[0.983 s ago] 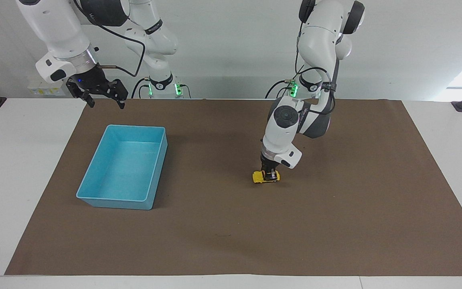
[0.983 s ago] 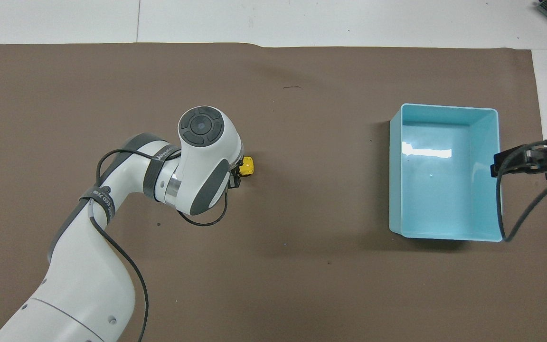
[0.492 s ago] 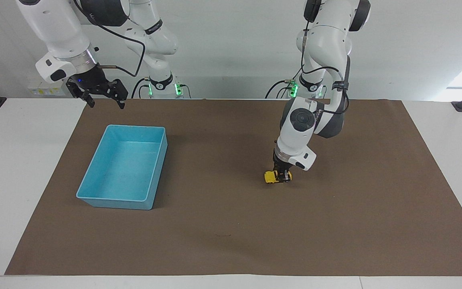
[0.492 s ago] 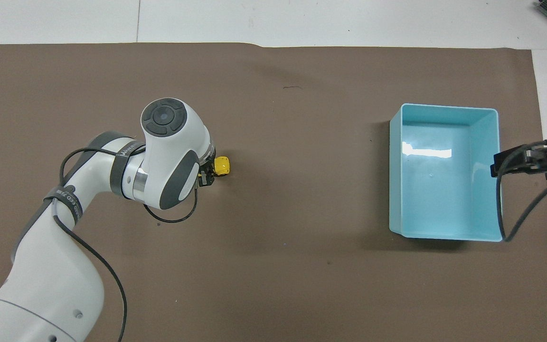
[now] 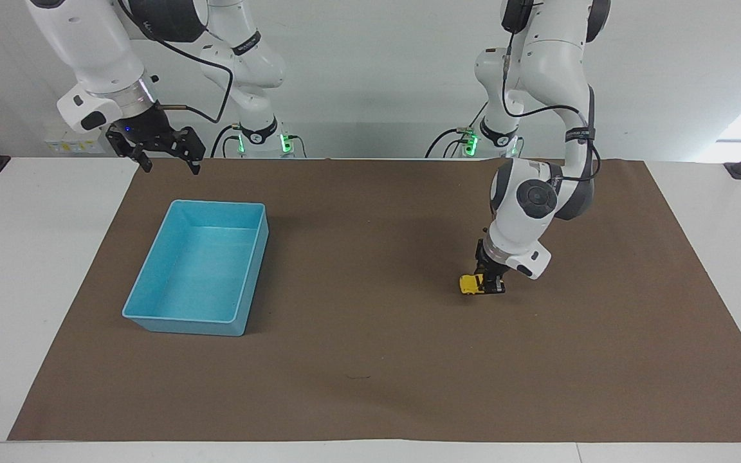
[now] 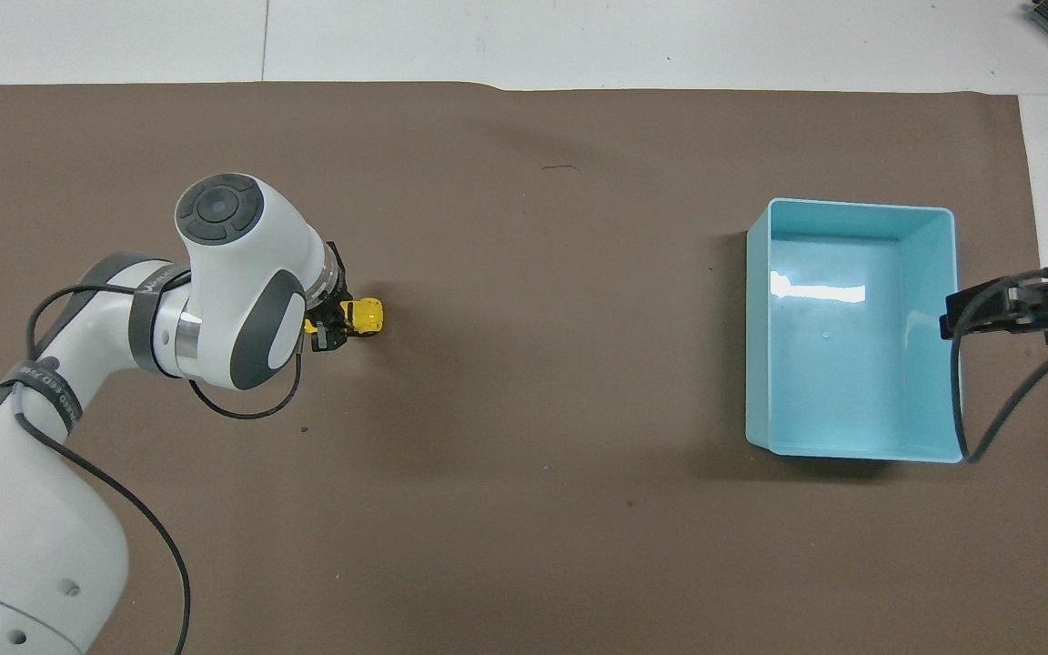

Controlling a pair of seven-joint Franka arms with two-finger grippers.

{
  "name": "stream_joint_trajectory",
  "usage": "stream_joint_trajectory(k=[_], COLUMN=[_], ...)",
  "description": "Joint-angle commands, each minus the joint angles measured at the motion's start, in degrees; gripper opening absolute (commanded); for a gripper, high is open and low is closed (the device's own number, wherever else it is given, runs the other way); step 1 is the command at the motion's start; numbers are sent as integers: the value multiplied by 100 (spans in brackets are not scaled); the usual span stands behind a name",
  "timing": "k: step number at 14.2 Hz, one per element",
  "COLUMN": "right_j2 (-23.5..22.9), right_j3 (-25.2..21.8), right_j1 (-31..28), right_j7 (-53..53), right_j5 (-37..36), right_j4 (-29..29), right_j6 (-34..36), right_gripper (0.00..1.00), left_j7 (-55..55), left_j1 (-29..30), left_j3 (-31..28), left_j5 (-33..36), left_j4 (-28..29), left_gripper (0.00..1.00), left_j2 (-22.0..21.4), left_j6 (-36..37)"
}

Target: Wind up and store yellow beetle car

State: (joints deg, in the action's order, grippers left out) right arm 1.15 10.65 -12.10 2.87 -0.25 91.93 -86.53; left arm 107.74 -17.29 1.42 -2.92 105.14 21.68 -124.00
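the tiny bright-yellow toy beetle car (image 5: 473, 283) with dark windows and small black wheels sits low on the brown paper mat (image 5: 370, 379), right of centre in the facing view and left of centre in the overhead view (image 6: 364, 315), well apart from the light-blue rectangular plastic bin (image 5: 152, 305). the left gripper (image 5: 491, 283) is down on the car's rear end, its jaws closed on the yellow body, with the car's nose poking out toward the bin side; the wheels look to be on or just at the mat, though contact is too fine to confirm. judging from this, the task is in its first half: the car is gripped at mat level, which fits the winding step, where a pull-back toy is dragged along the surface to load its spring; whether the spring is wound at all cannot be read here. the storing part is not yet done: the bin (image 6: 932, 273), at the right of the overhead view, holds nothing. the right gripper (image 5: 163, 153) hangs in the upper left of the facing view, over the mat's edge just above the bin, jaws spread wide and holding nothing, and that arm waits. what is left, then, is to finish winding, let the car go so it runs across the mat by itself, and set it inside the bin.
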Motion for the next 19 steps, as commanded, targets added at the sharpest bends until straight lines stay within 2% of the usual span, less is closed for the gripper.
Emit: stream_joint_trajectory(k=[1,2,3,4,8,19], right_j2=[-62,-62,-62,-62,-62,-62], right_j3=[25,25,25,25,25,25], right_j1=[-38,-38,-38,-38,-38,-38], right_j7=[-67,-67,-67,-67,-67,-67], right_j5=[17,17,17,17,17,17], right_j4=[-113,-113,-113,-113,-113,-113], right_j6=[93,93,93,93,93,93], right_gripper=[100,100,100,100,100,100], left_j7=[-130,-130,-147,-200,-507,-543], left_j1=[104,112,112,104,340,244], left_j3=[-37,-37,-37,-37,-28,7], left_j5=[257,257,265,352,371,309], left_j4=[121,121,112,95,33,-222], left_gripper=[37,49,87,100,100,100], left_j2=[320,320,311,293,-172,-428], left_j6=[-318,-300,-274,-239,156,342])
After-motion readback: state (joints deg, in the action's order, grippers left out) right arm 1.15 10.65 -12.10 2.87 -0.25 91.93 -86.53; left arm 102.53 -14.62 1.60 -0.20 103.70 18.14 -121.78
